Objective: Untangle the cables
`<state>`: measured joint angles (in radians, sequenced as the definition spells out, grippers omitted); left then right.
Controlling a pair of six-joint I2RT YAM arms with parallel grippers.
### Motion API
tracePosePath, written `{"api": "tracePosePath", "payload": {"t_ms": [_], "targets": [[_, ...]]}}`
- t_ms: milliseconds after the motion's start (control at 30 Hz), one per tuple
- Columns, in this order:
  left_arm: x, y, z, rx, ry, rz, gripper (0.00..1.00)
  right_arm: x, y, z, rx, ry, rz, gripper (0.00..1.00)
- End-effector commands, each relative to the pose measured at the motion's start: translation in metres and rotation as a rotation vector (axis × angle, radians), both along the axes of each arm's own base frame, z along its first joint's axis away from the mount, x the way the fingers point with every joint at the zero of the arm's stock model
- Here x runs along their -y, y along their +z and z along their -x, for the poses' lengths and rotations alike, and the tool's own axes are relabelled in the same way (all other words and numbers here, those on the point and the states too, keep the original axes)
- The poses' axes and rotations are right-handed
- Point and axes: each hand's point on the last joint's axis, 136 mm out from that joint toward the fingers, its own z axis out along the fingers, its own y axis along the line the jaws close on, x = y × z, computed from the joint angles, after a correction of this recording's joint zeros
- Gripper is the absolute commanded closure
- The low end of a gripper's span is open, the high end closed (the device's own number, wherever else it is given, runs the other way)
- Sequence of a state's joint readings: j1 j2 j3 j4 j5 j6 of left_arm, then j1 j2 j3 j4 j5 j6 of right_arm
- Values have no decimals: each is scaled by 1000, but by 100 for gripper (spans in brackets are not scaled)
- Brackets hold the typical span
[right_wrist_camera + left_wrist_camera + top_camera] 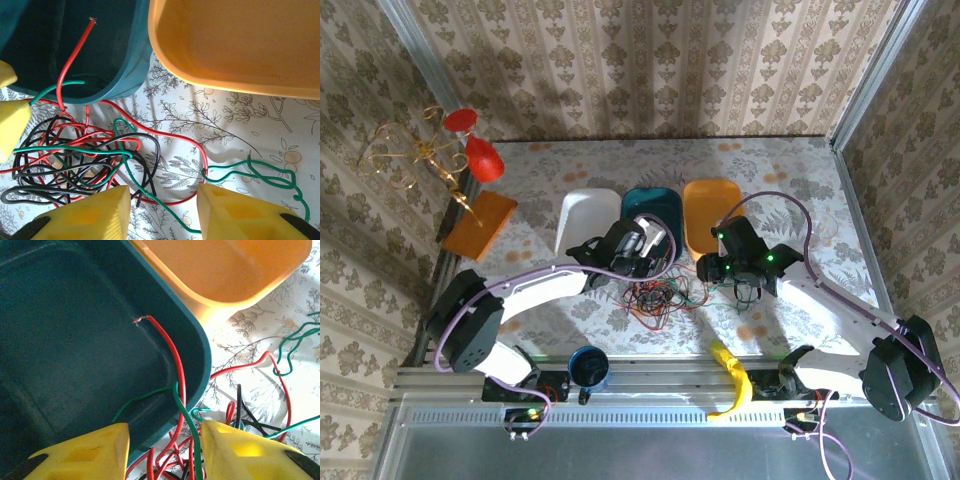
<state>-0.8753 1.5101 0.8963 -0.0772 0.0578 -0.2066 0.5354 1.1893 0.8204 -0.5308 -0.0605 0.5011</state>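
Left wrist: cables [182, 390] ungripped between left gripper's [162, 432] parted jaws, over teal tub [75, 340] rim at 11 o'clock; orange tub [225, 270] at 1; right gripper [164, 192] parted too.

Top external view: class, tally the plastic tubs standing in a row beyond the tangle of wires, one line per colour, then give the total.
White tub: 1
Teal tub: 1
Orange tub: 1
Total: 3
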Motion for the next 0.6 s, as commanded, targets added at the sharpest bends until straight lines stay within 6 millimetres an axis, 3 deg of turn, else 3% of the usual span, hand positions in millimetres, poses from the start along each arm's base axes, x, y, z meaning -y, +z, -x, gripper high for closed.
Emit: {"api": "tracePosePath", "payload": {"t_ms": [0,100,333,433,567], "targets": [[8,5,1,-1,-58,-8,61,3,-2,7,-34,1,1,59],[6,-1,2,-15,-60,-31,68,4,-4,8,-39,-3,4,59],[9,-9,9,-19,-90,-78,100,3,-5,11,-41,3,-15,59],[11,-3,9,-2,-88,-70,100,-10,-1,17,-44,68,-66,58],[16,28,7,50,-72,41,100,-33,6,25,-34,172,-133,58]]}}
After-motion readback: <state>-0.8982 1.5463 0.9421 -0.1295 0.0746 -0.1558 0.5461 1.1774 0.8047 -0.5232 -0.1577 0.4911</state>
